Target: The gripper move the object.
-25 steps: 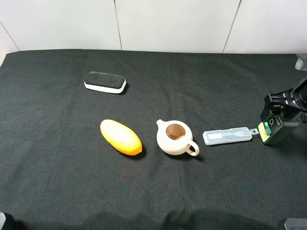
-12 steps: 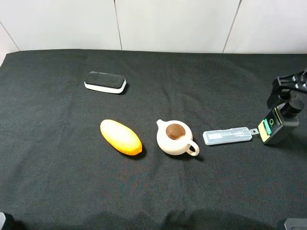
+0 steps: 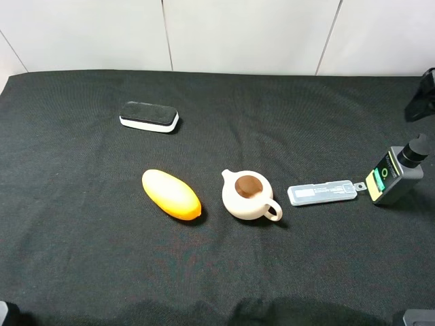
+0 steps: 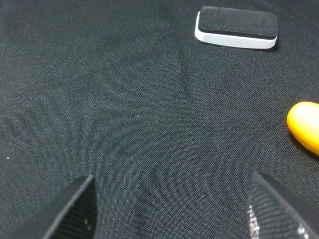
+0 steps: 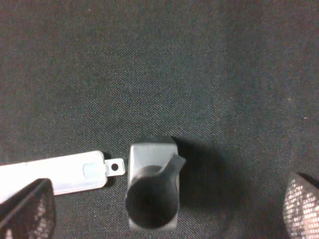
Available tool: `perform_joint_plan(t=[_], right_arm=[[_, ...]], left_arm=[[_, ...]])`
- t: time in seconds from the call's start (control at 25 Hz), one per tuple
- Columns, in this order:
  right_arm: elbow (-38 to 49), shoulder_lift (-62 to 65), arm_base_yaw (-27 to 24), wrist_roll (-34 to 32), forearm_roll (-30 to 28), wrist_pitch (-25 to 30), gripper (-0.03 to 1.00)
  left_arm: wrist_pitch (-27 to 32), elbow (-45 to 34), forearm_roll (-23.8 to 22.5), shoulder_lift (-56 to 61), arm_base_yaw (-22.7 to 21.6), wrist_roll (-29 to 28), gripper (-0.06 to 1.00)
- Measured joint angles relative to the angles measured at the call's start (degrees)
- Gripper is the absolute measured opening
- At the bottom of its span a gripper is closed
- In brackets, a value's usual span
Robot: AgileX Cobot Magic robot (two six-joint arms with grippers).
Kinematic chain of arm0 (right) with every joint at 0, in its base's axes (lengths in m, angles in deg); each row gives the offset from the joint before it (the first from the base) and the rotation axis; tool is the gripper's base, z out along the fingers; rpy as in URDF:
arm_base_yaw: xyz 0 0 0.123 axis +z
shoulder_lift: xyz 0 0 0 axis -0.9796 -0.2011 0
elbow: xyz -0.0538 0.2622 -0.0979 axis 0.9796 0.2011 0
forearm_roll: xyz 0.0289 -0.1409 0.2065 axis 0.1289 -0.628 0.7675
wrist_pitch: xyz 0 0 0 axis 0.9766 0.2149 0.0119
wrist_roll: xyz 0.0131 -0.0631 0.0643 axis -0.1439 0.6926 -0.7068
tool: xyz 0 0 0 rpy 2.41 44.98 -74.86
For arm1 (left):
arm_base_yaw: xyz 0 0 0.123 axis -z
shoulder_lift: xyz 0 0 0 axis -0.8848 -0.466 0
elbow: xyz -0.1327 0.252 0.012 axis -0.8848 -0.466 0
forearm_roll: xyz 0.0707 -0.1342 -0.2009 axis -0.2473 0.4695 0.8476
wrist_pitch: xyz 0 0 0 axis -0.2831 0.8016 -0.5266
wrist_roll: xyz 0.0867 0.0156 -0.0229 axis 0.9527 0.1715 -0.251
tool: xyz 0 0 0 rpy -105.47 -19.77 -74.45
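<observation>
1. The bottle (image 3: 392,175) stood upright on the black desk (image 3: 285,109) near its right edge, free of any grip.
2. The clear case (image 3: 321,193) lay just beside it.
3. The right pincer (image 5: 164,209) hung spread wide above the bottle.
4. The left pincer (image 4: 172,211) was spread over bare cloth, empty.

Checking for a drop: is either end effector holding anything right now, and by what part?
Nothing is held. The bottle stands free on the cloth, the right end effector open above it; the left end effector is open and empty.
</observation>
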Motion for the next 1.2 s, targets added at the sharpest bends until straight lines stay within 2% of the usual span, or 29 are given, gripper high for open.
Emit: perform_joint_plan(t=[0.72, 0.96, 1.2], right_arm=[[-6.6, 10.9, 0.0, 0.0, 0.1, 17.2, 0.69], [-6.9, 15.0, 0.0, 0.2, 0.8, 17.9, 0.69], [-6.2, 25.3, 0.0, 0.4, 0.6, 18.0, 0.69]], left_arm=[[0.0, 0.0, 0.0, 0.0, 0.0, 0.0, 0.68], [0.0, 0.0, 0.0, 0.0, 0.0, 0.0, 0.68], [0.0, 0.0, 0.0, 0.0, 0.0, 0.0, 0.68]])
